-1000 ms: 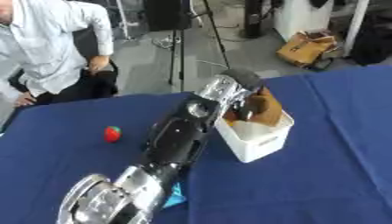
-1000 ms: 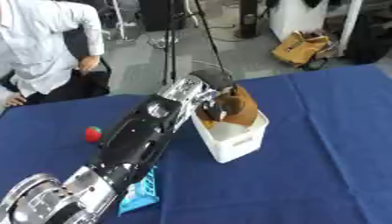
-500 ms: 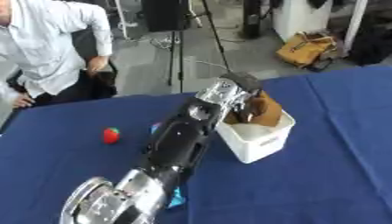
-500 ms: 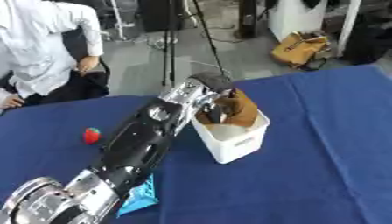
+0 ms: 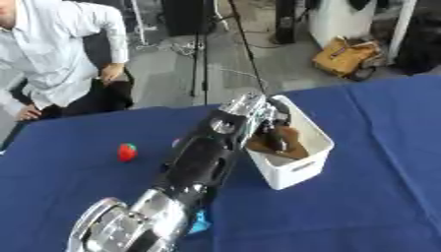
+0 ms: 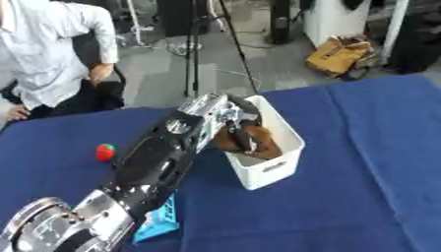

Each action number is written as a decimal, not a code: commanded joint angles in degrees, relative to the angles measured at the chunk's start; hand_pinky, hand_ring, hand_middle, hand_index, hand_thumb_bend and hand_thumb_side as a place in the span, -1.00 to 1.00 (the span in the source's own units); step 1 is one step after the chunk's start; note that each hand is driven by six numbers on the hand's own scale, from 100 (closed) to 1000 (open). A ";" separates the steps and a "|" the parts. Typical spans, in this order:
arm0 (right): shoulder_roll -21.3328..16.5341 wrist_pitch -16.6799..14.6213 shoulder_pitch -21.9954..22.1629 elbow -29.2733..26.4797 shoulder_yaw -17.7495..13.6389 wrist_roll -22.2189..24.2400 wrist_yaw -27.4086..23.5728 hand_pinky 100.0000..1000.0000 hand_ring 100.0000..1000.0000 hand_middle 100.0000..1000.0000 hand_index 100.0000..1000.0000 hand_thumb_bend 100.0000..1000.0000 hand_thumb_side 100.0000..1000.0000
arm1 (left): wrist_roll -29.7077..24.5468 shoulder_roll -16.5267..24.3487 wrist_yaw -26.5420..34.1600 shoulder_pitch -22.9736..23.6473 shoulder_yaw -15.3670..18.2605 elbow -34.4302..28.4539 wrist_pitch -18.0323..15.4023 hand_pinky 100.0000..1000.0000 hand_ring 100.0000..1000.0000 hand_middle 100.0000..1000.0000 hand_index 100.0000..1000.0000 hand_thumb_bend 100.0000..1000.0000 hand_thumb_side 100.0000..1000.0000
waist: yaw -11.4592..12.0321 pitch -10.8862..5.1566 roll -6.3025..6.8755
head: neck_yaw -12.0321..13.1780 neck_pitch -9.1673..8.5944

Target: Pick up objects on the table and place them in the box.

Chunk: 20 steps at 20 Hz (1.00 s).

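- Over the white box point(image 5: 297, 165) I've got my left hand point(image 6: 244, 129) reaching in from its left rim, fingers opened to let go of a brown object point(image 6: 256, 140) that sits down inside the box.
- Can't tell what the brown thing is, just a lumpy brown shape; it fills most of the box's near half, and I see nothing else in there.
- Box stands upright on the blue table point(image 5: 362, 206), with my left arm lying right against its left wall.
- Well left of the box there's a small red object with a green top point(image 5: 127, 151), sitting alone on the cloth.
- Near-left of the box, a light blue packet point(image 6: 160, 222) pokes out from under my arm.
- Right hand isn't showing in either eye.
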 commanded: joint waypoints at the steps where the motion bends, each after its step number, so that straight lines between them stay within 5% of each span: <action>1: -0.87 -0.09 -0.49 -0.56 -0.02 -0.02 -0.27 0.55 0.55 0.46 0.28 -1.00 0.60 | -1.46 0.78 -0.12 -1.69 -0.06 -1.19 -0.11 0.85 0.86 0.73 0.85 -0.95 -0.28 | 0.18 -1.13 -0.49 | -0.06 0.10; 2: -0.87 -0.07 -0.49 -0.56 0.04 -0.02 -0.27 0.55 0.55 0.46 0.27 -1.00 0.60 | -1.68 0.79 -0.13 -1.79 -0.01 -1.26 -0.18 1.00 1.00 0.92 1.00 -0.96 -0.27 | 0.23 -1.15 -0.46 | -0.09 0.11; 4: -0.84 -0.06 -0.49 -0.56 0.17 -0.02 -0.28 0.55 0.55 0.45 0.27 -1.00 0.60 | -1.78 0.85 -0.08 -2.01 0.11 -1.47 -0.32 1.00 1.00 1.00 1.00 -1.00 -0.28 | 0.30 -1.19 -0.40 | -0.15 0.10; 14: -0.77 -0.06 -0.45 -0.56 0.64 -0.02 -0.25 0.56 0.55 0.45 0.27 -1.00 0.60 | 6.51 0.75 -0.94 -2.29 0.20 -3.44 -1.43 1.00 1.00 1.00 1.00 -1.00 -0.44 | 0.20 -1.43 -0.28 | -0.22 -0.22; 20: -0.75 0.00 -0.42 -0.56 0.70 -0.02 -0.25 0.56 0.55 0.45 0.27 -1.00 0.60 | 12.76 0.70 -1.22 -2.48 0.63 -3.28 -2.18 1.00 1.00 1.00 1.00 -1.00 -0.28 | -0.04 -1.56 -0.27 | -0.28 -0.15</action>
